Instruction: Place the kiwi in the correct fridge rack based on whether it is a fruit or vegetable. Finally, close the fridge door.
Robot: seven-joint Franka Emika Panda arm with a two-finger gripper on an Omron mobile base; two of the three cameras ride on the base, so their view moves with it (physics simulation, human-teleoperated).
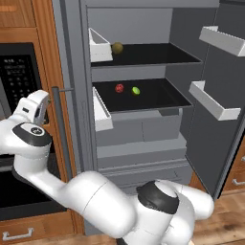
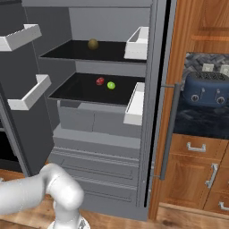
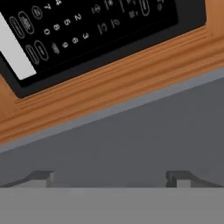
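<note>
The tall grey fridge [image 1: 139, 143] stands with its matte, flat-sided door [image 1: 220, 143] swung wide to the right, two white angular door bins [image 1: 213, 100] jutting from the door's inner face. Warm brown wood cabinets [image 2: 197, 179] with raised panels and small metal pulls flank it. To the left sits a glossy black oven panel [image 3: 87, 30] printed with white numerals and oval buttons, framed in grooved wood. On the right, a rounded dark blue toaster [image 2: 206, 89] rests on a dark speckled counter [image 2: 197, 123].

Inside the fridge, the upper black shelf [image 1: 153, 55] is wide, flat and slightly shiny, and carries a dull yellow-brown ball [image 1: 117, 47] beside a white wedge-shaped bin [image 1: 99, 48]. The fridge rack [image 1: 153, 98] below is the same smooth black slab between grey walls, with grey boxy drawers under it.

The smooth white arm bends away to the left of the fridge, and the hand [image 3: 111, 178] faces the grey fridge side below the oven panel; its two small dark fingertips [image 3: 41, 177] stand far apart with nothing between them.

The kiwi [image 1: 136, 90], a tiny lime-green roundish ball, lies on the fridge rack toward its middle, just beside a small red ball [image 1: 119, 88] on its left, the two apart.
</note>
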